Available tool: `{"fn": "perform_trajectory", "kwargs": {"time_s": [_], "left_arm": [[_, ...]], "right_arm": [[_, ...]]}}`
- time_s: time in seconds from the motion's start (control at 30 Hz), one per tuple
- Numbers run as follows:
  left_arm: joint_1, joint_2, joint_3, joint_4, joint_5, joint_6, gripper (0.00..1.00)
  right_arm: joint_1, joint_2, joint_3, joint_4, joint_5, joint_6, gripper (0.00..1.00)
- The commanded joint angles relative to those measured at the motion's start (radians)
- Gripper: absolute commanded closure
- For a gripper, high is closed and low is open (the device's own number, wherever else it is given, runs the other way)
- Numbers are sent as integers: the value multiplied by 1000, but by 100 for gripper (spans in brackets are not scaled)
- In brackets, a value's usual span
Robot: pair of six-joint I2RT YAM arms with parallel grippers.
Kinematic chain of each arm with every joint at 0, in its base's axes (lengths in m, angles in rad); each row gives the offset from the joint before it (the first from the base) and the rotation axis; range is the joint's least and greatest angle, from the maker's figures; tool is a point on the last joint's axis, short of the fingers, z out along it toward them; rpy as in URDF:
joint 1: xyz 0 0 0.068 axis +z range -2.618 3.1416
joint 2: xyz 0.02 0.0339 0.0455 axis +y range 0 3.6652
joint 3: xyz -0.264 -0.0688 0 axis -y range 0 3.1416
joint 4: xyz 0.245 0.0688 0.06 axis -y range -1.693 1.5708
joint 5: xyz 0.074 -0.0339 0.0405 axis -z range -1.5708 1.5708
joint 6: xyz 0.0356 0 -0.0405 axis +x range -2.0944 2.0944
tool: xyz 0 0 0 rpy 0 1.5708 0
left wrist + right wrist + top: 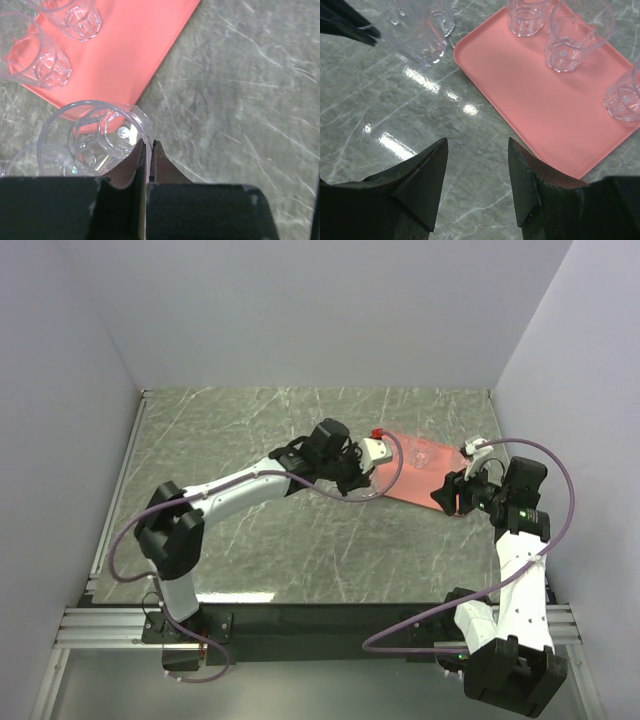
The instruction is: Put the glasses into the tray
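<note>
The left gripper [148, 146] has fingers pressed together at the rim of a small clear glass tumbler [97, 137] by the salmon-pink rectangular tray [130, 45]; any pinch is unclear. The right gripper [477, 147] has fingers spread over the grey marbled surface [395, 115].

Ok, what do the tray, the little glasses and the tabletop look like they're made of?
Tray: looks like plastic, salmon-pink, smooth and matte, with a moulded low rim. Glasses: clear and colourless with faceted bases; glass or clear plastic, can't tell which. Tabletop: grey-green marble pattern with white veins, glossy, mirroring the lights; stone or a printed laminate.
</note>
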Motion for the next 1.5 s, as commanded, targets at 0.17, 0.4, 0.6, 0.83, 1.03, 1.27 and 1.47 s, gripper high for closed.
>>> {"fn": "perform_trajectory", "kwargs": {"time_s": [0.17,0.4,0.6,0.83,1.03,1.27,1.47], "left_arm": [[-8,170,241,-27,-2,56,99],[-8,282,341,-27,-31,63,99],[-8,365,424,-32,-70,65,99],[-8,443,495,-41,-120,71,97],[-6,486,542,-31,-146,62,83],[-6,488,558,17,-182,42,59],[-6,374,478,86,-170,-13,49]], "right_arm": [[-35,-39,4,30,-28,9,41],[-53,-48,4,28,-39,12,41],[-76,-56,3,30,-52,12,41],[-85,-57,4,26,-62,9,41],[-95,-59,4,25,-66,9,41],[-107,-57,4,22,-69,6,41],[-119,-60,1,19,-77,-5,41]]}}
